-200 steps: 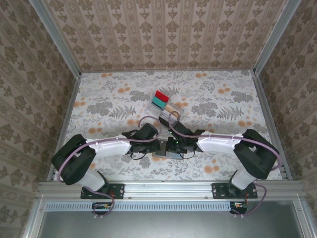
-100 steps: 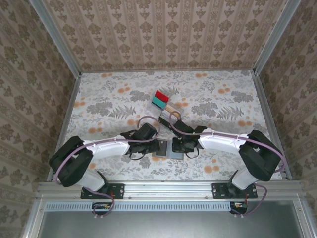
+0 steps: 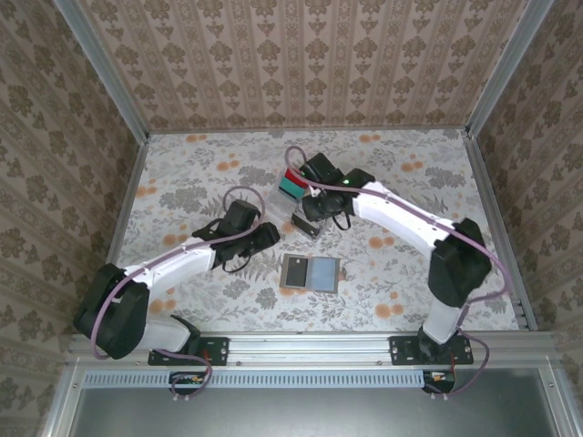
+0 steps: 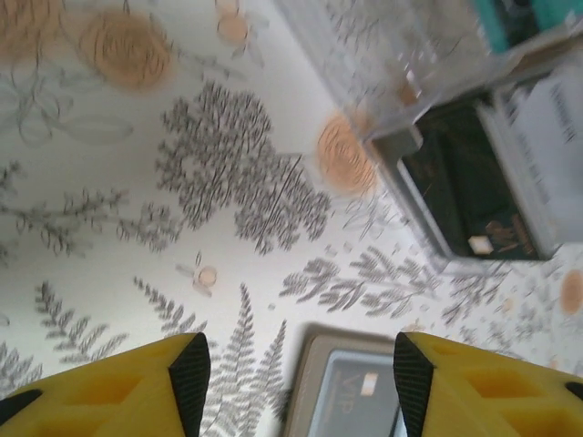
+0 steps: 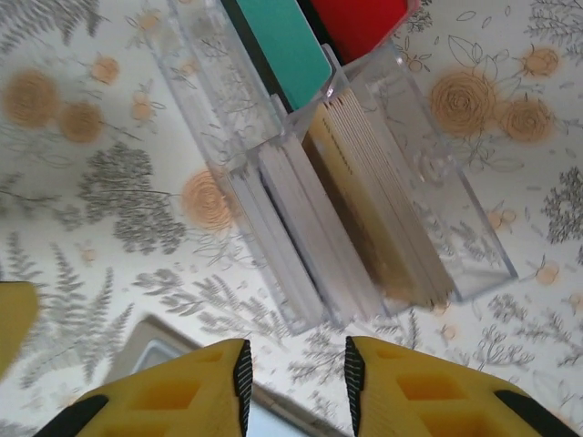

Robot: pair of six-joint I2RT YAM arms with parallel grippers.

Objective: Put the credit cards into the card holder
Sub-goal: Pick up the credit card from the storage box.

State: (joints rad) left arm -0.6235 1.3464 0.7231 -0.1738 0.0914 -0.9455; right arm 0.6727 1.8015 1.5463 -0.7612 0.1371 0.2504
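The right jaws, parted and empty, hover with the clear rack (image 5: pixel 282 237) just ahead, probably because the tan credit cards (image 5: pixel 364 182) stand there for taking. The left jaws, wide apart and empty, have the unfolded card holder (image 4: pixel 308 382) just ahead.

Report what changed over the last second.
Both claws left the card holder. The right claw swung away from the arm bases to the clear rack and hangs open over it. The left claw drew back leftward, open. The card holder stayed open in place, the light blue card on one panel; the red card and teal card stayed racked.
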